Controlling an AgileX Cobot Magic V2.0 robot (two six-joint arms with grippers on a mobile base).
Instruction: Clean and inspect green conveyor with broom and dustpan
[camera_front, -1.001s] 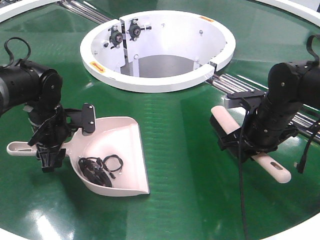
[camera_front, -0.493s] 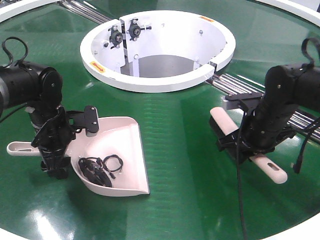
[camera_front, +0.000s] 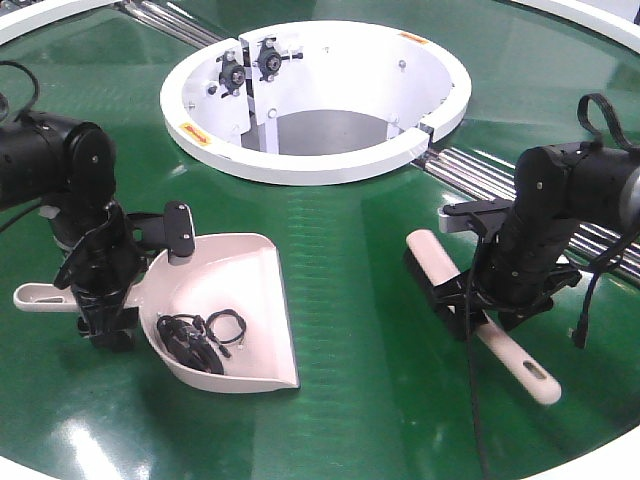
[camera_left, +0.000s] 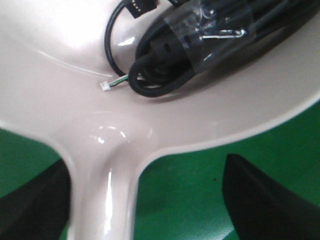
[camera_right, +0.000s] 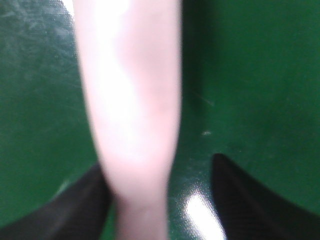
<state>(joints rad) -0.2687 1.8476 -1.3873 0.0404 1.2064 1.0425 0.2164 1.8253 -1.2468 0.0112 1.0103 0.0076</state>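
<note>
The pale pink dustpan (camera_front: 235, 285) lies flat on the green conveyor (camera_front: 350, 250), with a bundle of black cable (camera_front: 192, 340) in its scoop. My left gripper (camera_front: 105, 322) straddles the dustpan handle (camera_left: 97, 200). It is open: the handle lies against the left finger and bare belt shows up to the right finger (camera_left: 260, 200). The pink broom (camera_front: 440, 262) lies on the belt at the right, its slotted handle end (camera_front: 535, 380) pointing to the front. My right gripper (camera_right: 157, 165) is open around the broom handle (camera_right: 132, 110), which sits close to the left finger.
The white ring-shaped hub (camera_front: 320, 165) stands at the back centre, with steel rollers (camera_front: 480, 170) running from it behind my right arm. The white rim (camera_front: 620, 455) of the belt curves along the front right. A small white-tipped wire (camera_left: 111, 85) lies in the dustpan.
My right arm has shifted left and the broom has moved with it, its handle end swinging down and to the left. My left arm has shifted slightly at the dustpan handle.
</note>
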